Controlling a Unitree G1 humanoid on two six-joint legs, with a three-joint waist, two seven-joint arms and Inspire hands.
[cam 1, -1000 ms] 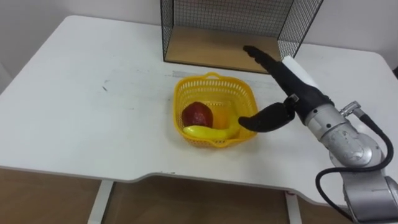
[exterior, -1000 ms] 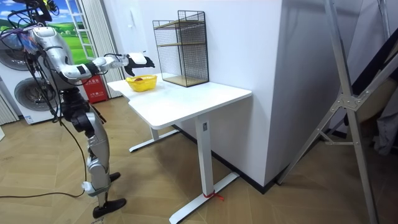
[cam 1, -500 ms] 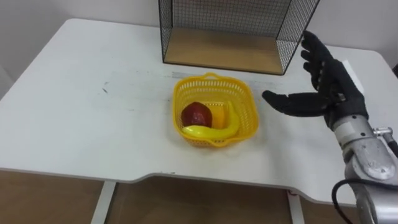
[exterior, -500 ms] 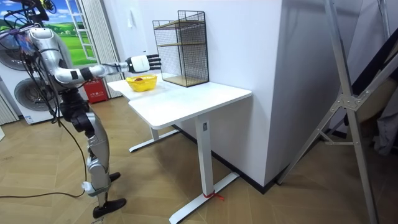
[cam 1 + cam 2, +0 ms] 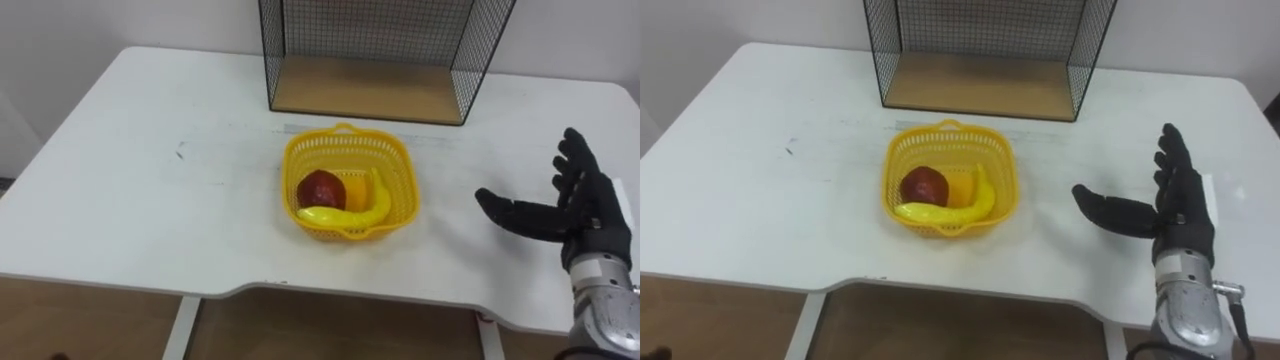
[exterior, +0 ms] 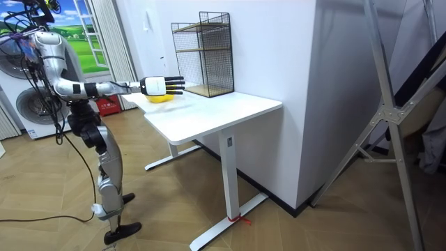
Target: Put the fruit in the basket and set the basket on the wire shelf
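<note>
Basket with fruit in it stands on a white table (image 5: 150, 180), the largest thing in the scene, which spreads across both eye views. In the room view the robot stands upright at the end of the table on the room view's left, with its right arm held out level over the tabletop.

At the far edge of the table is a black wire shelf (image 5: 365, 90) with a wooden floor. Its open front faces the robot. The room view shows a second wooden level higher up.

The basket (image 5: 345, 152) is yellow plastic mesh with a small handle at its far rim. It sits on the tabletop just in front of the shelf, apart from it and not on it.

The right hand (image 5: 585, 215) is dark and hovers over the near right part of the table, well apart from the basket. Its fingers are straight and spread wide, and its thumb points toward the basket. It holds nothing.

Three fruits lie inside the basket. A banana (image 5: 350, 213) curves along the near wall and up the right side. A red fruit (image 5: 320, 188) rests at the left, touching the banana. An orange (image 5: 352, 190) is wedged between the two, partly hidden by them.
</note>
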